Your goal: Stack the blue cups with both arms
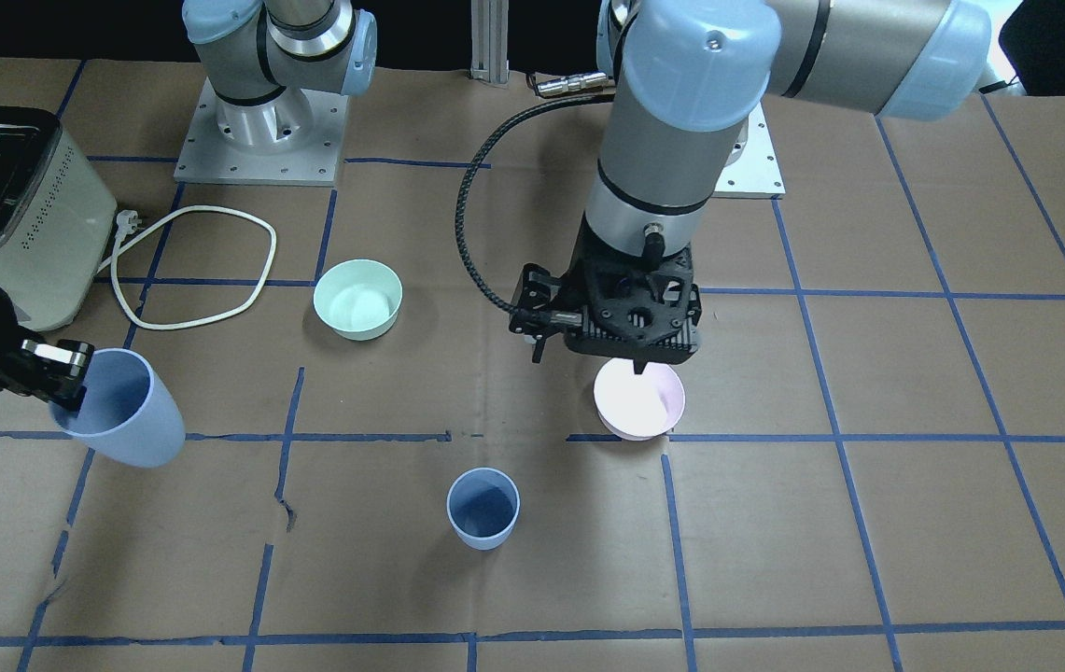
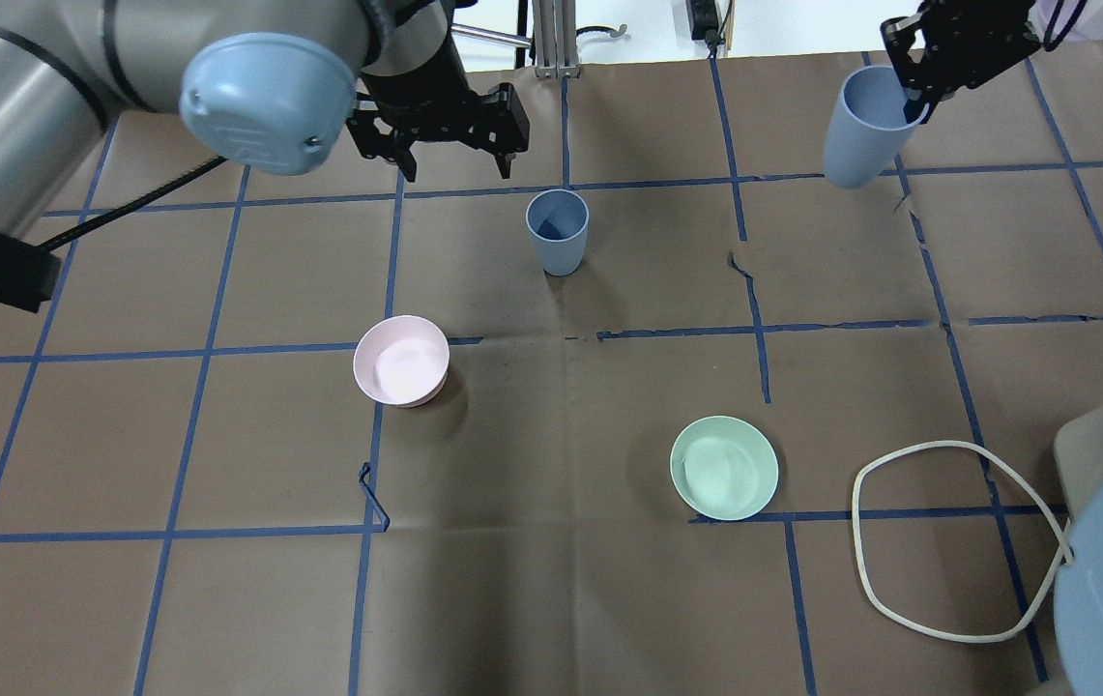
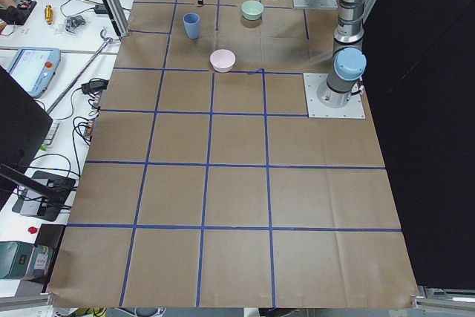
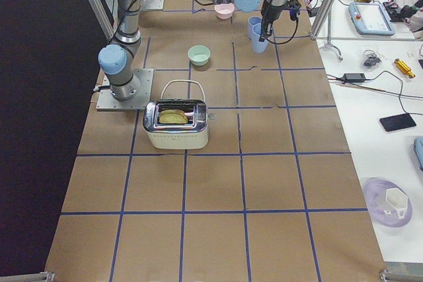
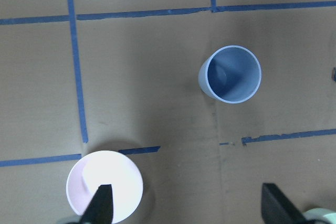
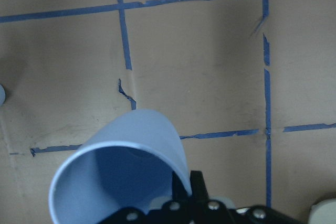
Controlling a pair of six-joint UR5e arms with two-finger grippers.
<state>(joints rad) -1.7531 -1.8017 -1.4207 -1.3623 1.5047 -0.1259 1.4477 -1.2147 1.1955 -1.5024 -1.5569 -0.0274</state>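
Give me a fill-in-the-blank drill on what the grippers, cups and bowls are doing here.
The right gripper holds one blue cup by its ____.
The left gripper is ____ and holds nothing.
The second blue cup stands ____.
The mint-green bowl lies on the right arm's side; the other bowl is ____.
Missing: rim; open; upright; pink.
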